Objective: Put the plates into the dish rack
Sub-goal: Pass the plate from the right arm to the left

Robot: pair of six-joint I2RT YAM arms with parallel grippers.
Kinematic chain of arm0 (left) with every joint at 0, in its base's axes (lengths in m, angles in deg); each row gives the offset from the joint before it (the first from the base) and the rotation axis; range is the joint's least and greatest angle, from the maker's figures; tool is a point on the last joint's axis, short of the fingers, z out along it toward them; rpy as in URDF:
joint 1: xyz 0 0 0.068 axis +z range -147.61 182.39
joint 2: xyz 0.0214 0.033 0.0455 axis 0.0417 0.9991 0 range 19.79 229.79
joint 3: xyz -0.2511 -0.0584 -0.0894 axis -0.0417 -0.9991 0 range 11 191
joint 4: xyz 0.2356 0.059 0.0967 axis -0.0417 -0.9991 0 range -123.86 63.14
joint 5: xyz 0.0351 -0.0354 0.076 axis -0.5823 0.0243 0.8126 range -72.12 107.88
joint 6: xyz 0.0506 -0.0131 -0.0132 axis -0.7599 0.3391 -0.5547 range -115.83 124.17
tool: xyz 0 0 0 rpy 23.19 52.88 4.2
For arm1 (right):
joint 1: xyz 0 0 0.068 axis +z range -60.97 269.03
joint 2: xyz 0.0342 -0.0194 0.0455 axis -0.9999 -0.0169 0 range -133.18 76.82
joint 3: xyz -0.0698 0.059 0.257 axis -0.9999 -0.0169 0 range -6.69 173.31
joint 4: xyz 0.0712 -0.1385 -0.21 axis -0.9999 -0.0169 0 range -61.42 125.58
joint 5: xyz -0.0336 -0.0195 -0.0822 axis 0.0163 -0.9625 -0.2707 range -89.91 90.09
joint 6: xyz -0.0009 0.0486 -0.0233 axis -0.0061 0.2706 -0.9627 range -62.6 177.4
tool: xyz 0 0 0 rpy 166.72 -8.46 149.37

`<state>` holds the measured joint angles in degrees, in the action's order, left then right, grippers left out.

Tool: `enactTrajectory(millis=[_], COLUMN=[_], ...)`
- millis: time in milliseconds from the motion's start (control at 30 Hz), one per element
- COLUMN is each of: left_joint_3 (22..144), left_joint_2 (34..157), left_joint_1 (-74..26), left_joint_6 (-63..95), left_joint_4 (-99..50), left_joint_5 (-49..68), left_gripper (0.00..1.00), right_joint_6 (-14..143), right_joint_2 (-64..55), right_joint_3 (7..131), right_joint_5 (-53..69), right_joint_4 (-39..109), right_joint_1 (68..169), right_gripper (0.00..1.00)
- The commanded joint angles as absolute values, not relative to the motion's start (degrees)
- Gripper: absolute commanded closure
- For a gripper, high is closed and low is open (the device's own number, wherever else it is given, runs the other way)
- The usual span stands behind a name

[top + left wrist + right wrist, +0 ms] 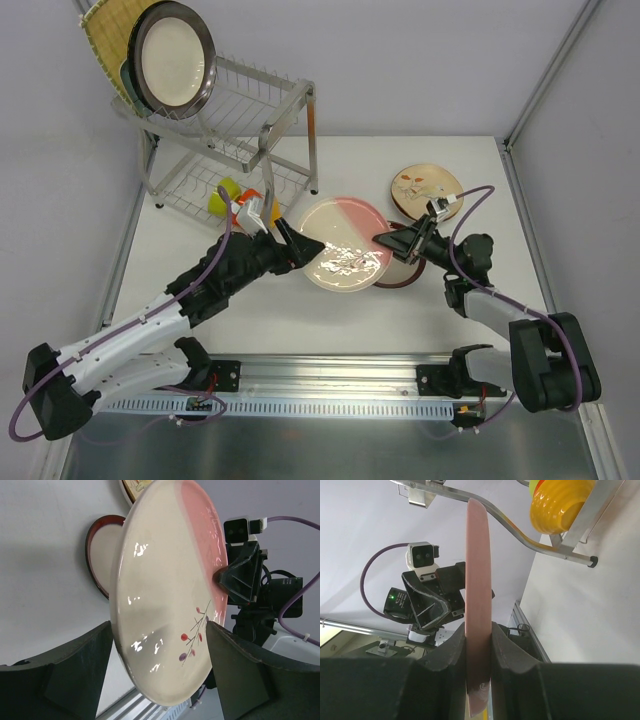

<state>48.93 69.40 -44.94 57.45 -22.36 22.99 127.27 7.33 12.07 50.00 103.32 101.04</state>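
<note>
A round cream-and-pink plate (345,245) with a small twig motif is held tilted above the table between both arms. My right gripper (385,243) is shut on its right rim; in the right wrist view the plate (477,580) stands edge-on, pinched between the fingers (479,630). My left gripper (300,245) is open with the plate's left edge (165,580) between its spread jaws (159,625). The dish rack (250,110) stands at the back left; its top tier holds a dark-rimmed cream plate (172,55), a yellow woven plate (105,35) and a teal plate (125,80).
A cream floral plate (427,188) lies at the back right of the table. A dark-red-rimmed plate (400,275) lies flat under the right gripper. Small yellow-green (225,195) and orange (250,195) bowls sit in the rack's lower tier. The rack's legs (312,150) stand near the held plate.
</note>
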Motion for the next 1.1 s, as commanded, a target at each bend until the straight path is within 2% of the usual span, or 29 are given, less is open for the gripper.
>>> enactTrajectory(millis=[0,167,833,900,967,1000,1033,1067], left_joint_3=[50.6,50.6,50.1,50.5,50.6,51.0,51.1,51.3], left_joint_2=[70.1,70.9,67.5,67.0,66.5,66.0,65.8,65.5], left_joint_1=[-46.1,-46.5,-46.7,-46.7,-46.7,-46.7,-46.7,-46.7], left_joint_6=[59.4,60.5,56.6,55.7,53.5,52.7,51.3,50.3], left_joint_4=[-17.8,-16.4,-11.7,-11.7,-11.8,-11.8,-11.8,-11.8], left_joint_5=[24.7,24.7,21.1,20.8,20.3,20.3,19.9,19.7], left_gripper=[0.27,0.32,0.85,0.89,0.99,1.0,1.0,1.0], right_joint_6=[129.0,127.9,118.8,116.9,115.8,114.5,113.9,113.2], right_joint_2=[8.3,8.3,6.2,6.3,6.4,6.5,6.9,7.0], right_joint_3=[15.9,15.8,15.1,14.8,14.5,14.4,14.3,14.2], right_joint_5=[48.2,48.2,48.3,48.3,48.2,48.2,48.2,48.2], right_joint_4=[119.3,118.2,109.9,108.3,106.6,105.9,104.7,103.9], right_joint_1=[101.9,102.6,105.3,105.3,105.3,105.4,105.4,105.4], right_gripper=[0.99,0.99,0.99,0.97,0.9,0.85,0.74,0.69])
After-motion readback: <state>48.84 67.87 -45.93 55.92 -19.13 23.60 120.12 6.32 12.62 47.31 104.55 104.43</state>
